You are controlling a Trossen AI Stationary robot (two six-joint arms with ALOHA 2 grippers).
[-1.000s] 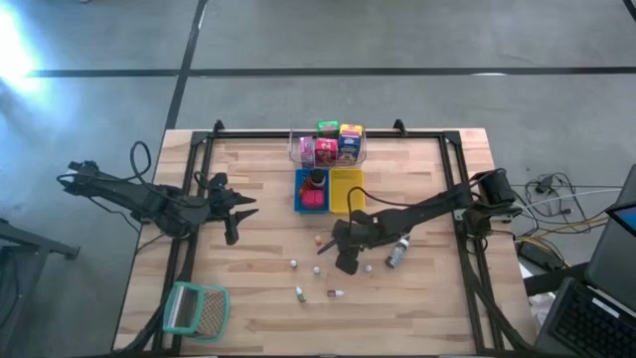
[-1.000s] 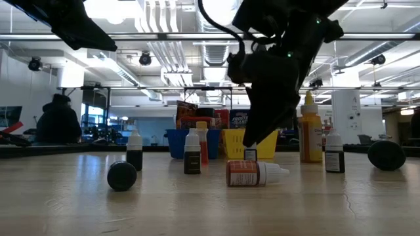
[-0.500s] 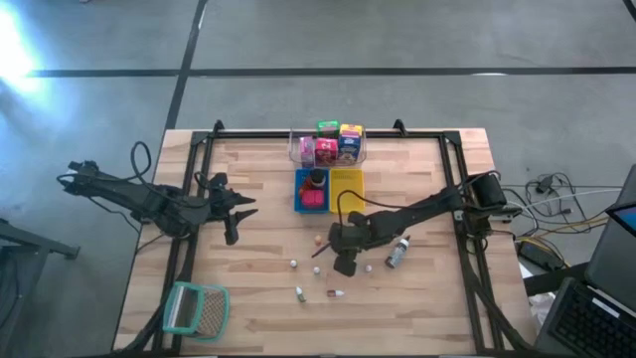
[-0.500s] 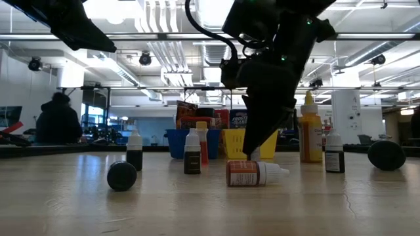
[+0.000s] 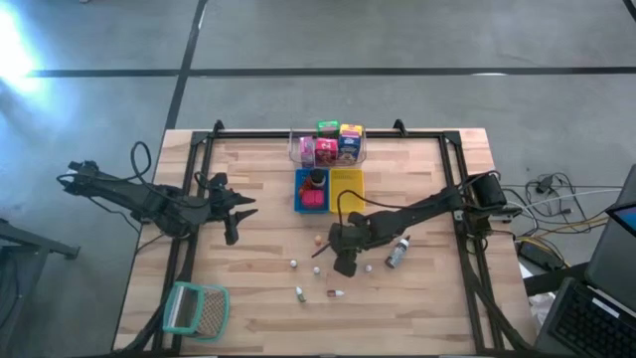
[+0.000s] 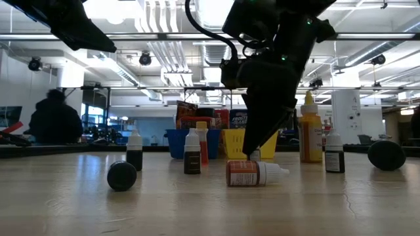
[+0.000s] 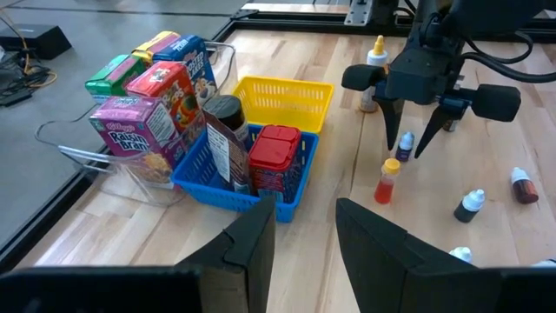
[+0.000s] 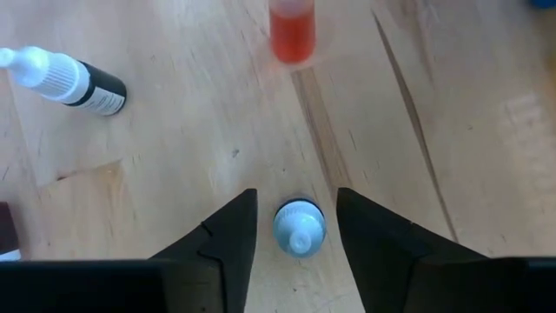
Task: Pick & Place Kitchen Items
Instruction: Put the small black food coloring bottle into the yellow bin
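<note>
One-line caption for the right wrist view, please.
Right gripper poised, fingers open, astride an upright white-capped dropper bottle on the wooden table, orange bottle ahead.

One camera hangs overhead, looking straight down on the whole table (image 5: 258, 298). Another sits at tabletop level, facing the room. Each wrist camera peers closely past its own fingers; left wrist and overhead share the blue tray (image 7: 228, 178)

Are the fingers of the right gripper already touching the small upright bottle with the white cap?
Apart. The right wrist view shows bare wood on both sides between the right gripper and the white-capped bottle.
</note>
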